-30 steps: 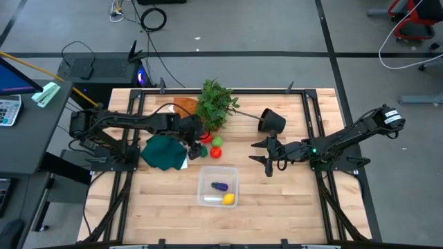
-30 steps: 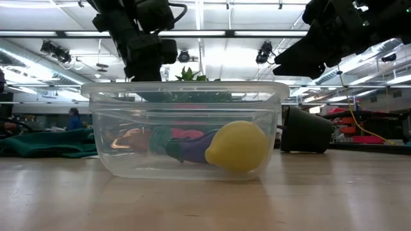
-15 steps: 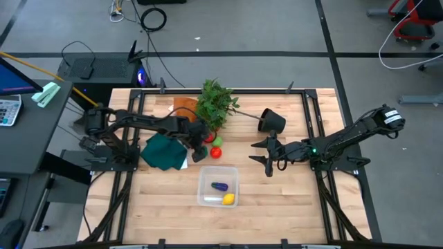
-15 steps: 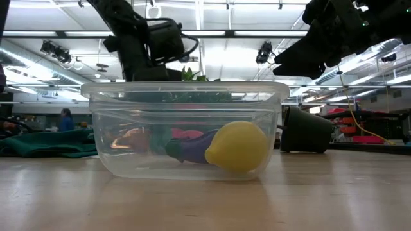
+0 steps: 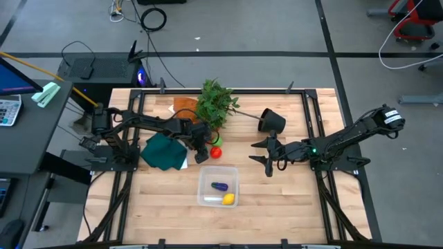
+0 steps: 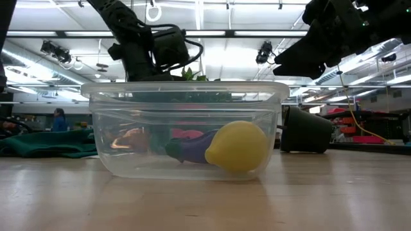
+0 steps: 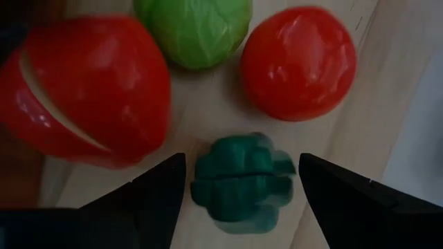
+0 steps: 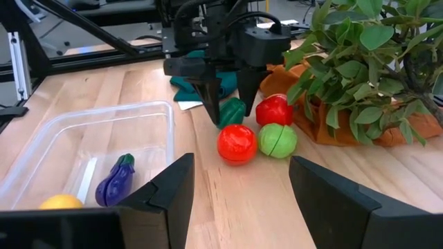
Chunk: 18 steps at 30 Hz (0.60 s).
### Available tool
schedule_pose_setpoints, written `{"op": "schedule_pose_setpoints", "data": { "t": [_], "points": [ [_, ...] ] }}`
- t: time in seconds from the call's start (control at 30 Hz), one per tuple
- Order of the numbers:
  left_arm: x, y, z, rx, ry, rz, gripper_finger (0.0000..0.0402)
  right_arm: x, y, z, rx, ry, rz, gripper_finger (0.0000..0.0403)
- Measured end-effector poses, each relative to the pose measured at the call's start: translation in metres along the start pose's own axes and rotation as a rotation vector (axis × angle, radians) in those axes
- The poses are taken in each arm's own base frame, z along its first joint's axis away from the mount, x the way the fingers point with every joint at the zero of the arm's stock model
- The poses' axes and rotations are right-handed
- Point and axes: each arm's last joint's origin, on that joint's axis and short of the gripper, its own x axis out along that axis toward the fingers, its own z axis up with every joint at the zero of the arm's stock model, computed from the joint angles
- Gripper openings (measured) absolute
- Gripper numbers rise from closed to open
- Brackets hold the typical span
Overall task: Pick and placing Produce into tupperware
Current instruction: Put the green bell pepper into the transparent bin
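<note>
With your left end effector [image 7: 239, 181] open and empty astride the dark green vegetable [image 7: 242, 181] on the surface, just left of the red tomato [image 7: 299, 62], lower squarely, then close without nudging its neighbours.

Two red produce pieces [image 8: 237, 143], two green [image 8: 277, 140], one yellow [image 5: 228, 199], one purple [image 5: 219, 186].

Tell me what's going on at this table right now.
The left gripper hangs with open fingers on either side of a dark green toy vegetable, not gripping it yet. Two red pieces and a light green one sit beside it. The tupperware already holds a purple eggplant and a yellow piece. The right gripper waits nearby.
</note>
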Motion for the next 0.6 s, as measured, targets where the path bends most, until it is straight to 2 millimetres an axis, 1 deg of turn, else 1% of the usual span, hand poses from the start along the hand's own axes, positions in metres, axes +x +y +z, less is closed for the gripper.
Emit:
{"op": "schedule_pose_setpoints", "data": {
  "t": [0.47, 0.6],
  "points": [
    [0.0002, -0.0035, -0.0004, -0.018, 0.008, -0.045, 0.0286, 0.0, -0.0002, 0.0, 0.0, -0.001, -0.006, 0.0195],
    [0.0002, -0.0034, -0.0004, -0.018, 0.008, -0.046, 0.0276, 0.0, -0.0002, 0.0, 0.0, -0.001, -0.006, 0.0195]
  ]
}}
